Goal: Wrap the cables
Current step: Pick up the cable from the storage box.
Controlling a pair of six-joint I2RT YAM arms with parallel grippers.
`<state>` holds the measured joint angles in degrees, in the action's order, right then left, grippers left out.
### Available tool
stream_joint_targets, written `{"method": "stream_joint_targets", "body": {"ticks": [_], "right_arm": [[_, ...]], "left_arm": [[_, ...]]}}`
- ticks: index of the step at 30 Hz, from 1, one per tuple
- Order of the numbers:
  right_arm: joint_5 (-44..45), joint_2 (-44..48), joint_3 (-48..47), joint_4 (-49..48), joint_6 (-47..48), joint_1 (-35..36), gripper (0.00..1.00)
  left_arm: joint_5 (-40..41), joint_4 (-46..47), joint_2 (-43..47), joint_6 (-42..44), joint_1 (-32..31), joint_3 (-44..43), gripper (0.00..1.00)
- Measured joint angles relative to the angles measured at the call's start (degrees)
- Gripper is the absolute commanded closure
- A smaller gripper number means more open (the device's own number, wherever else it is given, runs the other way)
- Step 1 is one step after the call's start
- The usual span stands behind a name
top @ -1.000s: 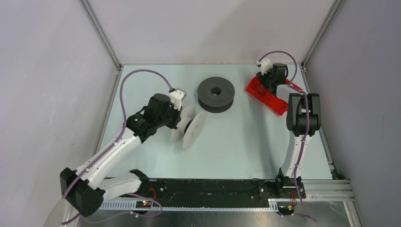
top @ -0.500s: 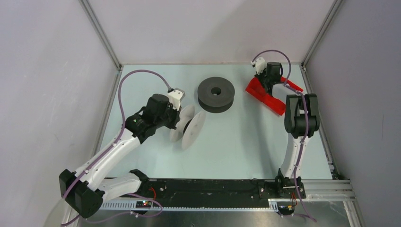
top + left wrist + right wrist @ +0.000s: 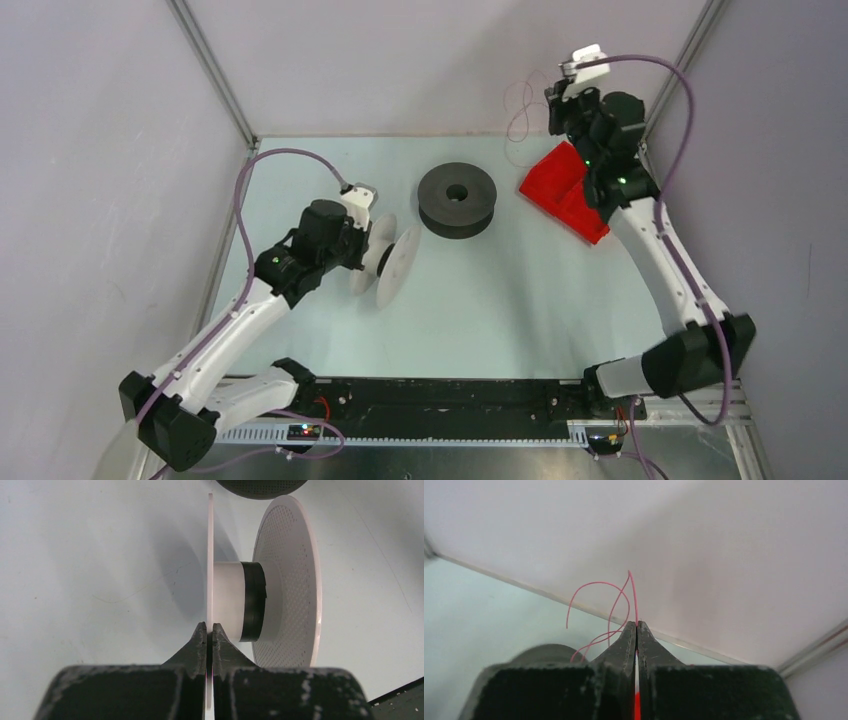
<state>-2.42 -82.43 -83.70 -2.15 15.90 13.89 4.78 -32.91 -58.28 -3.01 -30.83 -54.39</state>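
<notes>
A white spool (image 3: 392,262) stands on edge left of centre, and my left gripper (image 3: 372,243) is shut on its near flange. In the left wrist view both fingertips pinch that thin flange (image 3: 210,570) at the left gripper (image 3: 210,628); the hub (image 3: 227,600) carries a black band (image 3: 254,601). The dark grey spool (image 3: 457,200) lies flat at the back middle. My right gripper (image 3: 556,97) is raised near the back wall, shut on a thin pink cable (image 3: 519,108). In the right wrist view the cable (image 3: 596,584) loops up out of the right gripper (image 3: 637,624).
A red tray (image 3: 560,188) lies tilted at the back right, under the right arm. The enclosure's back wall and metal corner posts (image 3: 675,70) stand close to the raised right gripper. The dark spool (image 3: 546,652) shows blurred below the right fingers.
The right arm rose from the red tray toward the back wall and its jaws closed on the pink cable. The left arm moved the white spool slightly left.
</notes>
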Motion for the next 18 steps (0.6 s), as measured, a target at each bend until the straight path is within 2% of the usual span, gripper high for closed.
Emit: {"method": "stream_joint_targets", "body": {"ticks": [4,7,12,14,18], "right_arm": [[-1.4,7.7,0.0,4.2,-10.7,1.1,1.0],[-5.8,12.2,2.9,6.7,-19.3,1.2,1.0],[-16.7,18.4,24.4,4.2,-34.8,2.9,1.0],[-19.8,16.7,32.6,4.5,-38.9,3.7,1.0],[-22.6,10.0,41.3,9.9,-42.2,4.5,1.0]], "left_arm": [[1.8,-0.2,1.3,0.0,0.1,0.5,1.0],[3.1,0.0,2.4,0.0,0.1,1.2,1.0],[4.1,-0.2,3.1,0.0,0.1,1.5,1.0],[4.1,-0.2,3.1,0.0,0.1,1.5,1.0],[3.7,-0.2,3.0,0.0,0.1,1.5,0.96]]}}
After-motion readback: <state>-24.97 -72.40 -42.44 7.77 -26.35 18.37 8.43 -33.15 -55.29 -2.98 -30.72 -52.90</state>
